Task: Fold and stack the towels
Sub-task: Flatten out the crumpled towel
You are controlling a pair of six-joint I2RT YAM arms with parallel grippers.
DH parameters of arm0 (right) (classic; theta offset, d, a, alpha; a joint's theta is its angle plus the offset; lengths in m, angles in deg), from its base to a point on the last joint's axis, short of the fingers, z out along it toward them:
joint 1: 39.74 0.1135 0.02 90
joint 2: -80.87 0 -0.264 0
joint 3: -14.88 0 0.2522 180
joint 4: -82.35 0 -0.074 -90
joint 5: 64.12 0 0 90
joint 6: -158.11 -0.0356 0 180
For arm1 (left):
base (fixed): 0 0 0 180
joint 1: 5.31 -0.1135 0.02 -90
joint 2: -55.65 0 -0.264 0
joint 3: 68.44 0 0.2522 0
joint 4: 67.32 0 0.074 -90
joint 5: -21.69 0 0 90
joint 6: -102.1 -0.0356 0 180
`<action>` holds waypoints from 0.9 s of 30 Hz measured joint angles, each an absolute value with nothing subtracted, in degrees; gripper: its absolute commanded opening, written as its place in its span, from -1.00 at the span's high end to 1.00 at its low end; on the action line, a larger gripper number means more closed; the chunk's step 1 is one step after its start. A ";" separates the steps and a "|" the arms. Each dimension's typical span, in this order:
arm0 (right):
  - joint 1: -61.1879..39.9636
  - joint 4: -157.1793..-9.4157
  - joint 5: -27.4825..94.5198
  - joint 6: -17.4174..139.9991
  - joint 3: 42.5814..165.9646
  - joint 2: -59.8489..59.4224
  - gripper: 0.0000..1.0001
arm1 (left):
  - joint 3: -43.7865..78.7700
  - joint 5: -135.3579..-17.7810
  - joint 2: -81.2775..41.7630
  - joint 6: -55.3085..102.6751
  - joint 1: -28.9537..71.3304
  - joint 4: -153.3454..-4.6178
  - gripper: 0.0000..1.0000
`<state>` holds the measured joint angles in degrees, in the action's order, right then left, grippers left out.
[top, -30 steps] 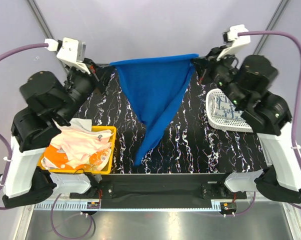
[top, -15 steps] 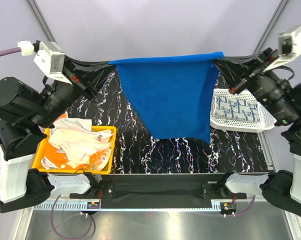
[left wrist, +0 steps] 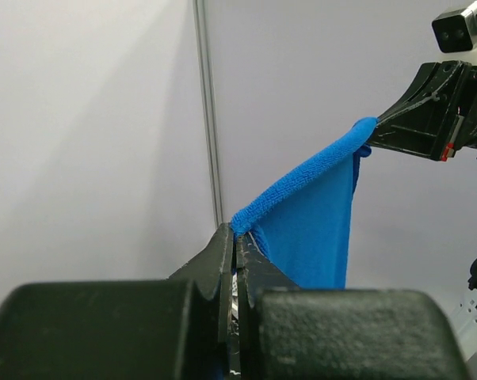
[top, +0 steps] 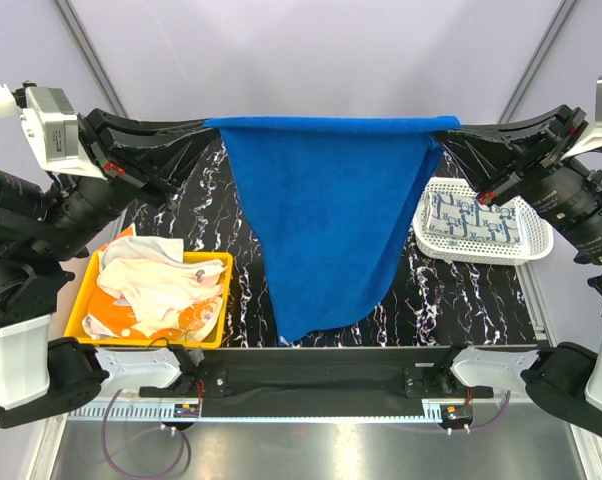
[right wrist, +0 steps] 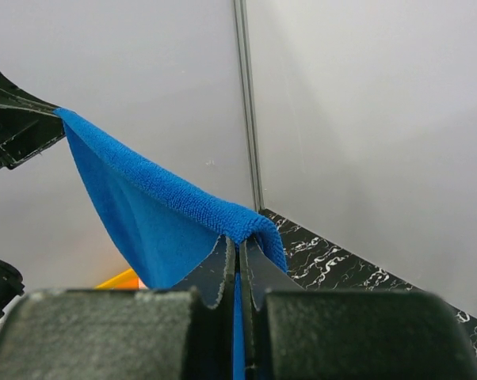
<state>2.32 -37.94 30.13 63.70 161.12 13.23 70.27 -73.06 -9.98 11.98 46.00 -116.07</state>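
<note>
A royal blue towel hangs stretched between my two grippers, high above the black marbled table. My left gripper is shut on its top left corner, and my right gripper is shut on its top right corner. The towel's lower edge hangs unevenly, lowest near the table's front. In the left wrist view my left gripper pinches the blue towel. In the right wrist view my right gripper pinches the blue towel. Off-white, pink and orange-patterned towels lie crumpled in the yellow bin.
A white perforated basket at the right holds a folded white towel with blue pattern. The yellow bin sits at the front left of the table. Grey walls and frame posts stand behind.
Both grippers have risen and spread further apart, pulling the blue towel's top edge taut and wider. The towel hangs lower and broader over the table than before.
</note>
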 measured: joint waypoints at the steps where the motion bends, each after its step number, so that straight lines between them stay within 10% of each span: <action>1: 2.32 -37.96 30.13 63.55 161.23 13.23 1.00 | 70.33 -72.93 -10.00 11.98 46.00 -116.05 1.00; 10: 2.30 -40.30 23.31 65.34 157.47 9.91 1.00 | 69.33 -63.86 -12.71 9.97 44.93 -113.40 1.00; 16: -7.23 -45.41 22.65 66.61 152.51 0.29 1.00 | 64.85 -69.70 -20.07 15.94 25.32 -107.11 1.00; 27: -31.05 -54.20 45.08 54.85 164.25 -43.99 1.00 | 66.14 -85.87 -59.46 30.23 8.75 -94.23 1.00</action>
